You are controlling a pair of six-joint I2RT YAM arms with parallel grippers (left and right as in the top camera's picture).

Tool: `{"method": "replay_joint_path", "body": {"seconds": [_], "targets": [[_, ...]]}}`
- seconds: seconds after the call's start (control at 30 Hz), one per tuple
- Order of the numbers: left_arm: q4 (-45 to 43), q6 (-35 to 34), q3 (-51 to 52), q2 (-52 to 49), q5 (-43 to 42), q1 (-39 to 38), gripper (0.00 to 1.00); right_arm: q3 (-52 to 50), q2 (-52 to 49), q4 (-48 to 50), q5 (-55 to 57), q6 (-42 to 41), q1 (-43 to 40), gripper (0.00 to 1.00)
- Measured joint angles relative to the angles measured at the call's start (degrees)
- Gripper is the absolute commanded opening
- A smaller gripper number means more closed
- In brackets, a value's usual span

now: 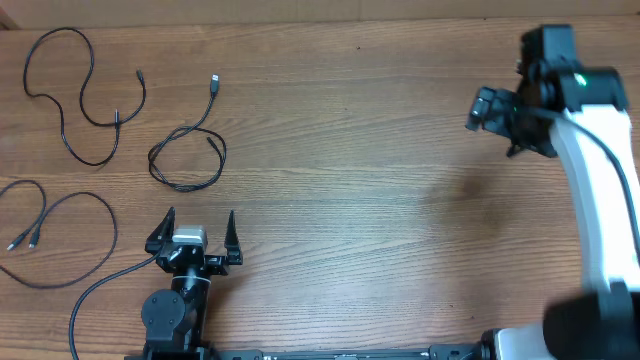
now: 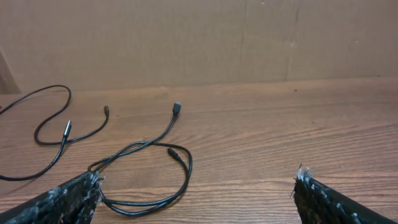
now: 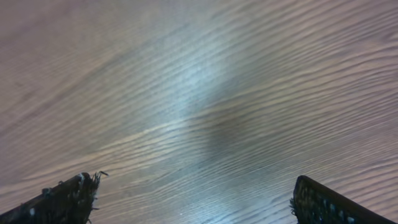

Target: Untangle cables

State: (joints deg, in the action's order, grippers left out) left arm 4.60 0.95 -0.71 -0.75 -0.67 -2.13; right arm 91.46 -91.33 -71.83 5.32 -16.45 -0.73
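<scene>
left gripper (image 1: 198,220) is released: its jaws stand wide apart with nothing between them. it is raised above the near edge of the table, pointing toward the far side. right gripper (image 3: 196,180) is also released and empty. it hangs over bare wood at the far right, well apart from every cord.

cables (image 2: 176,108): three thin black cords lie flat on the left part of the table, and none touches another.
- middle cable (image 1: 214,84) forms a loop just beyond the left gripper's left finger. one tail runs toward the far side and ends in a light plug.
- far-left cable (image 1: 117,120) winds in open curves near the far left corner, with a small plug at its free end.
- near-left cable (image 1: 33,240) lies at the left edge, partly cut off by the frame, with two plugs side by side.

table (image 1: 380,200): brown wood-grain surface. the right wrist view shows a soft glare and a dim shadow patch on it.

backdrop: a plain brown panel (image 2: 186,37) with a vertical seam stands along the table's far edge.
</scene>
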Motion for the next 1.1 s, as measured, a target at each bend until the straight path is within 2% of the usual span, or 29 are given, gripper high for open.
{"method": "replay_joint_path", "body": {"seconds": [0.17, 0.33, 0.5, 0.67, 0.8, 1.03, 1.1], "targets": [[0.00, -0.02, 0.02, 0.02, 0.00, 0.00, 1.00, -13.05, 17.81, 8.59, 0.31, 0.00, 0.02, 1.00], [-0.04, -0.02, 0.04, 0.00, 0.00, 0.00, 1.00, -32.35, 36.13, 20.65, 0.48, -0.44, 0.00, 1.00], [-0.04, -0.02, 0.04, 0.00, 0.00, 0.00, 1.00, -45.31, 47.87, 27.56, 0.20, -0.68, -0.04, 1.00], [-0.04, -0.07, 0.04, 0.00, 0.00, 0.00, 0.99, -53.09, 54.16, 31.47, -0.46, -0.90, -0.04, 1.00], [-0.04, -0.22, 0.04, 0.00, 0.00, 0.00, 1.00, -58.29, 55.45, 34.51, -2.03, -0.92, -0.04, 1.00], [-0.04, -0.24, 0.04, 0.00, 0.00, 0.00, 1.00, -67.54, 56.76, 53.37, -7.96, -1.18, -0.04, 1.00], [-0.04, -0.26, 0.04, 0.00, 0.00, 0.00, 0.99, -69.68, 58.93, 56.17, -8.83, -1.31, -0.39, 1.00]]}}
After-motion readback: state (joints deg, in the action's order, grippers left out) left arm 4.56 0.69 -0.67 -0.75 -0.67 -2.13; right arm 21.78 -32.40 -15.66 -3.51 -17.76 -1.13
